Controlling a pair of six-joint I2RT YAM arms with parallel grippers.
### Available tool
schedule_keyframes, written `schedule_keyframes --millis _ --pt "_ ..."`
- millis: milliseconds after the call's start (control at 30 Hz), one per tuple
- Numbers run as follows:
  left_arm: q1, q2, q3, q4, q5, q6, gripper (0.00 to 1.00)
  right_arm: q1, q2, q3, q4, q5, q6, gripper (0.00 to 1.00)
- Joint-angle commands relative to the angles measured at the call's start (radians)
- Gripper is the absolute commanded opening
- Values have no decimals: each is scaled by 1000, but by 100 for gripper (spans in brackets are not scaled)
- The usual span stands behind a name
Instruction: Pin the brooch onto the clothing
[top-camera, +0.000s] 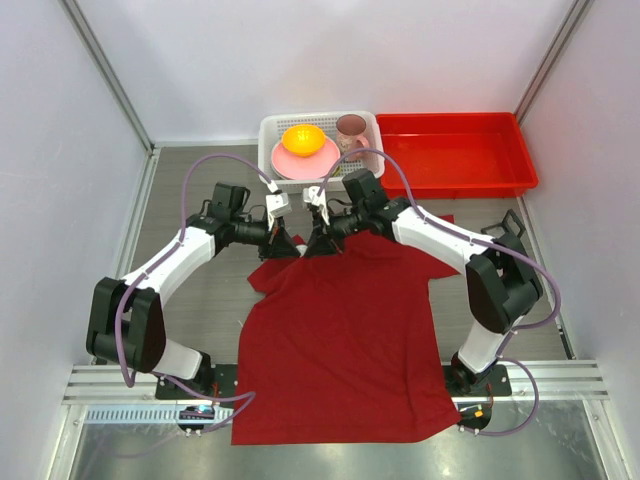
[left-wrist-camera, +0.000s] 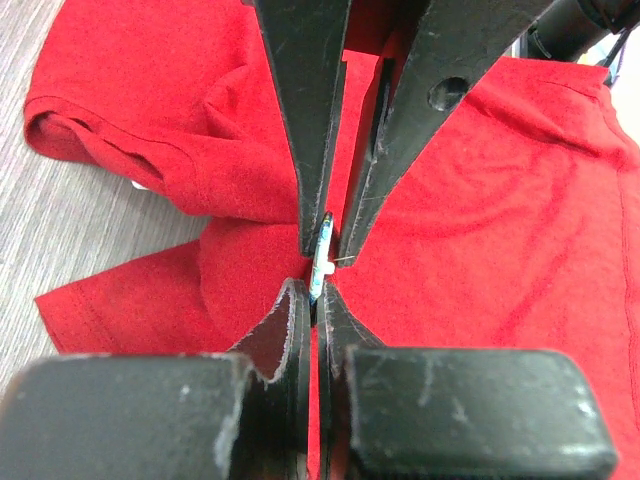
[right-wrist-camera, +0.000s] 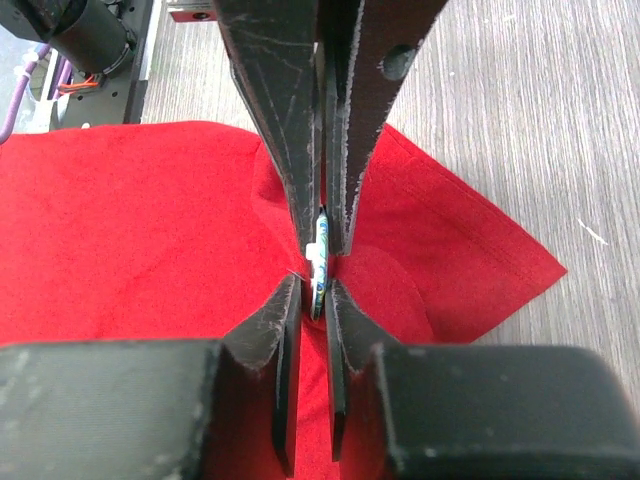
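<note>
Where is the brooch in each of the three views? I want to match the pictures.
Top external: not visible; hidden where left gripper and right gripper meet.
Left wrist: brooch at centre, edge-on, pinched between fingertips.
Right wrist: brooch at centre too, edge-on, between fingertips.
Shared landmark: the red shirt under the meeting grippers.

Grey table (top-camera: 190, 300): T-shirt (top-camera: 345, 340), basket (top-camera: 267, 140), tray (top-camera: 455, 152).
</note>
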Motion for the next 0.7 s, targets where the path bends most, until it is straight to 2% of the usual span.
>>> schedule_keyframes --millis 0,433,667 --pt "-19 -35 39 38 9 -17 0 36 16 63 71 8 96 15" --pt "-37 -56 19 74 -32 -57 0 50 62 112 59 42 180 12" --pt "-42 -64 12 91 -38 -73 0 70 99 178 21 120 243 7"
